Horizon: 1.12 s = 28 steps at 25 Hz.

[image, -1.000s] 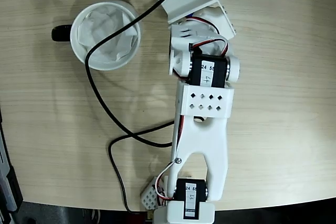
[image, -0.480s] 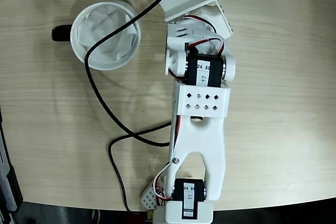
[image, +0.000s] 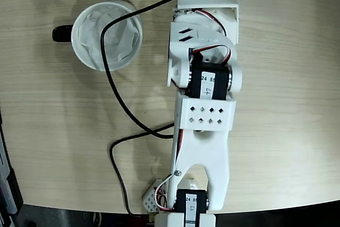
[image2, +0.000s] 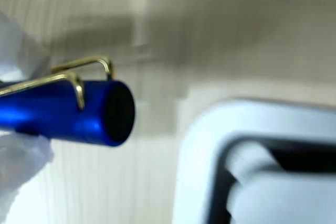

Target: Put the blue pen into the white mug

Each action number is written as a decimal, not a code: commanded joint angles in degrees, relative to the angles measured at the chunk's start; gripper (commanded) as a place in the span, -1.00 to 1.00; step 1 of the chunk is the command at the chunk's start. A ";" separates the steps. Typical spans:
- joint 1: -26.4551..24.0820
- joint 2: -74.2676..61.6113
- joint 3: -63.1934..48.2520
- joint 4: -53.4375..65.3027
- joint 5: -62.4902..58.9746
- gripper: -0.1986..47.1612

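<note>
A glossy blue pen [image2: 68, 111] with a metal wire clip is seen; the white mug [image: 85, 51] is lined with crumpled paper; the counter [image: 53, 131] shows matt wood grain.

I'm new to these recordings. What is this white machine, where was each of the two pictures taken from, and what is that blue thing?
The white machine is a small robot arm, seen from above by a fixed camera over a pale wooden table. A black cable trails across it. At the upper left stands a round white mug with a black handle, lined with crumpled white paper. The other picture comes from a camera riding near the claw: it shows the glossy blue pen with its wire clip up close, apparently carried by the arm. The claw itself is not clearly visible in either picture.
</note>
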 commanded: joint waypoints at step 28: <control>-5.10 51.15 37.44 -27.95 5.27 -0.99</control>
